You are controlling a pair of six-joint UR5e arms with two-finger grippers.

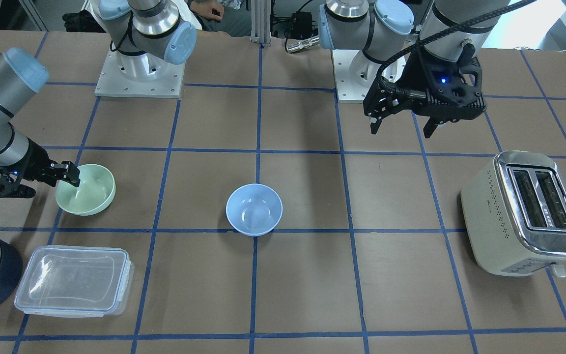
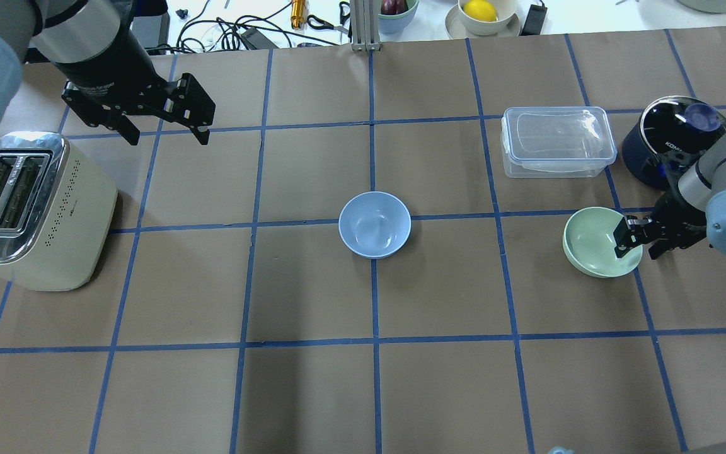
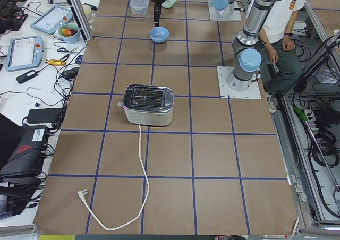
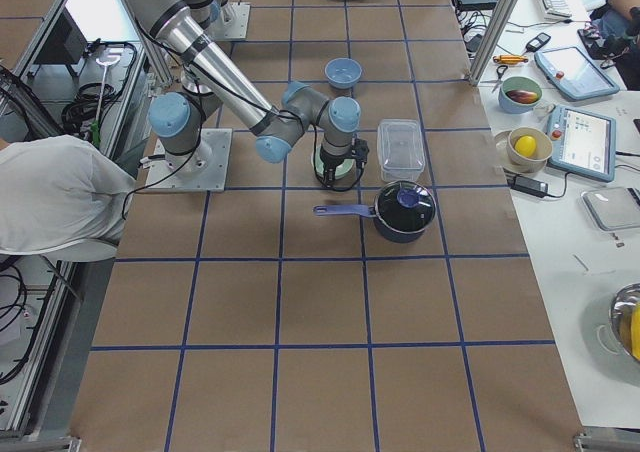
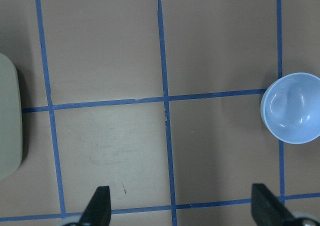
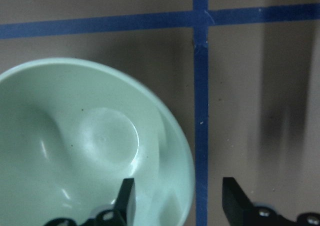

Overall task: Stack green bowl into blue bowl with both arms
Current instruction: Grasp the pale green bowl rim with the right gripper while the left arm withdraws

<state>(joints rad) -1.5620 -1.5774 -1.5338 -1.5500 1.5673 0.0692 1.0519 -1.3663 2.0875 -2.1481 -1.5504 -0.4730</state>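
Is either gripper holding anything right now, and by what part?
Nothing is held yet. The right gripper straddles the green bowl at its rim, jaws open; the left gripper hangs open and empty.

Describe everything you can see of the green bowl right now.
The green bowl is small, round, pale mint and glossy, and it is empty. It sits upright on the table at the robot's right side, well apart from the blue bowl, with a clear lidded container nearby. The right gripper straddles its rim, one finger inside and one outside, jaws open and not visibly pinching it.
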